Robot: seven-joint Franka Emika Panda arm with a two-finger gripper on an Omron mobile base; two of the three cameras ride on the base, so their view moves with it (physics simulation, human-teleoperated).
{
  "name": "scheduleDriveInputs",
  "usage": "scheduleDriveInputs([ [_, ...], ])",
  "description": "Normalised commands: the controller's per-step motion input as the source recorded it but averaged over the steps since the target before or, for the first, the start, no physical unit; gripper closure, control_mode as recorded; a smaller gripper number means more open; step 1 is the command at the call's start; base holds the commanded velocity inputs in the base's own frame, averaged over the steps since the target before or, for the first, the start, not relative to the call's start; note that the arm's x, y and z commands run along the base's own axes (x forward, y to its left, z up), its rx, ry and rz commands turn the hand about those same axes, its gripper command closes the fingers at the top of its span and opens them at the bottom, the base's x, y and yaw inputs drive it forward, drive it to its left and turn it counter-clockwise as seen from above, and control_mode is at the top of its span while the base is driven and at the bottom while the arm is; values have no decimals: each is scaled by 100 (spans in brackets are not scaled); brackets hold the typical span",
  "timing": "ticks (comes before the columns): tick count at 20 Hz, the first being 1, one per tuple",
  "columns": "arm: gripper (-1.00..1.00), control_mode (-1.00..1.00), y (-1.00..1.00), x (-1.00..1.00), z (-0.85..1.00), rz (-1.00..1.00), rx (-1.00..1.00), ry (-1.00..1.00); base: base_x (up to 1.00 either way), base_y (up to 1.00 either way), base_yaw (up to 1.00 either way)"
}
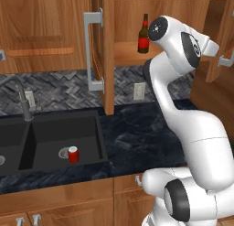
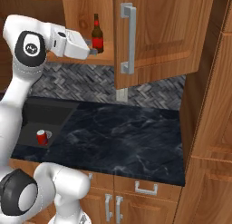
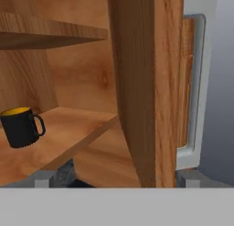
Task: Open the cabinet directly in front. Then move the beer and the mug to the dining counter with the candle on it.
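Cabinet open, hand lining up at the shelf

The beer (image 2: 97,33) is standing upright on the cabinet (image 2: 154,32) shelf, just beyond the released, empty hand (image 2: 92,51); the mug (image 3: 21,126) is sitting further along that shelf, off to the hand's side.

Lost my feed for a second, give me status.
Gripper open, empty, at the cabinet shelf. Doors open. Beer and mug both on the shelf. Door edge close ahead of the hand.
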Motion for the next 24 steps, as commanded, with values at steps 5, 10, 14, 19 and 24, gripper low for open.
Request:
scheduleDriveInputs([
  [5, -100, -100, -6, 39, 0, -7, -4, 0, 0, 0, 0],
  [10, -100, -100, -25, 29, 0, -8, -3, 0, 0, 0, 0],
  [14, -100, -100, -38, 20, 0, -11, -1, 0, 0, 0, 0],
  [19, -100, -100, -29, 24, 0, -10, -1, 0, 0, 0, 0],
  [24, -100, -100, -32, 14, 0, -9, 0, -1, 0, 0, 0],
])
